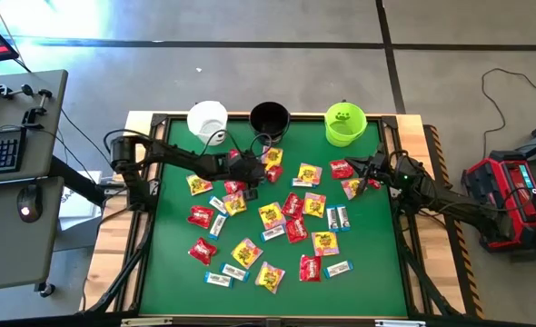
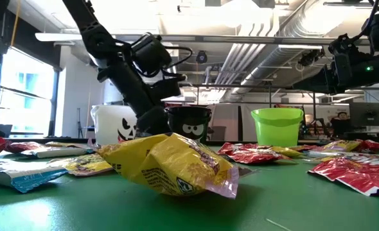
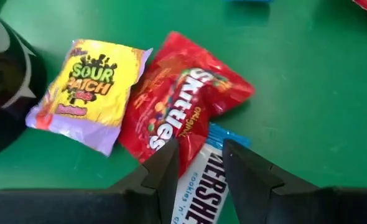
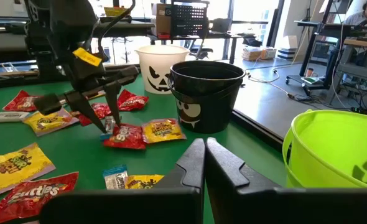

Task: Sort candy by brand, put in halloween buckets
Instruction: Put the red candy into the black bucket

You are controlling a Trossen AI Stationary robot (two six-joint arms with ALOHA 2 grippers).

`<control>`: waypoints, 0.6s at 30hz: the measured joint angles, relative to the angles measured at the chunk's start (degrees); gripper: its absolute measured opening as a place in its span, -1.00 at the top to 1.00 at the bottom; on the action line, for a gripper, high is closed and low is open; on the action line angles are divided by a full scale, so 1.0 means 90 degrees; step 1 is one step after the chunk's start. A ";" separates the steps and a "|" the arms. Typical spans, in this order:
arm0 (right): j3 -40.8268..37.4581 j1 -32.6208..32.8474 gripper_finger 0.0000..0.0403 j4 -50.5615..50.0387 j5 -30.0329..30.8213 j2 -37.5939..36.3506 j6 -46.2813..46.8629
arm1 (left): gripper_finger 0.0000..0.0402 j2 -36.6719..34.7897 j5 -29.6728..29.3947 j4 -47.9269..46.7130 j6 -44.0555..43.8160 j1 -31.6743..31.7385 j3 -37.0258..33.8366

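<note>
Three buckets stand along the table's far edge: white [image 1: 207, 120], black [image 1: 270, 118] and lime green [image 1: 345, 123]. Red, yellow-and-pink and white-and-blue candy packets [image 1: 277, 218] lie scattered flat on the green table. My left gripper [image 1: 250, 178] is down at the table in front of the black bucket, part open around a white-and-blue bar [image 3: 199, 186]. This bar lies beside a red packet [image 3: 177, 106] and a yellow-and-pink packet [image 3: 90, 87]. My right gripper [image 1: 366, 173] is shut and empty above the table, near the green bucket [image 4: 333, 162]. My left gripper has the white-and-blue bar between its two open fingers, by the bar's two long sides [image 3: 185, 180]. The fingers [image 4: 109, 118] point down from above and lie across the bar. The bar's far blue end [image 3: 224, 134] sticks out past the red packet, whose corner overlaps it.
Several candy packets lie around both grippers, with more toward the near edge [image 1: 268, 277]. The black bucket [image 3: 3, 87] stands close beside the left gripper. A desk with a keyboard [image 1: 0, 150] stands left of the table. People and furniture show in the room beyond.
</note>
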 joint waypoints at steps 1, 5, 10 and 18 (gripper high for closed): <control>-0.0002 -0.0001 1.00 0.0002 -0.0002 0.0000 0.0002 | 0.41 0.0000 -0.0001 -0.0002 0.0038 0.0001 0.0000; 0.0000 -0.0002 1.00 0.0002 0.0001 0.0000 0.0002 | 0.41 0.0000 0.0002 -0.0009 0.0049 0.0038 0.0000; 0.0000 0.0000 1.00 0.0000 0.0001 0.0000 0.0000 | 0.48 0.0036 0.0017 -0.0004 0.0096 0.0153 0.0000; -0.0001 -0.0002 1.00 0.0002 0.0000 0.0000 0.0000 | 0.93 0.0066 0.0014 0.0045 0.0149 0.0285 0.0000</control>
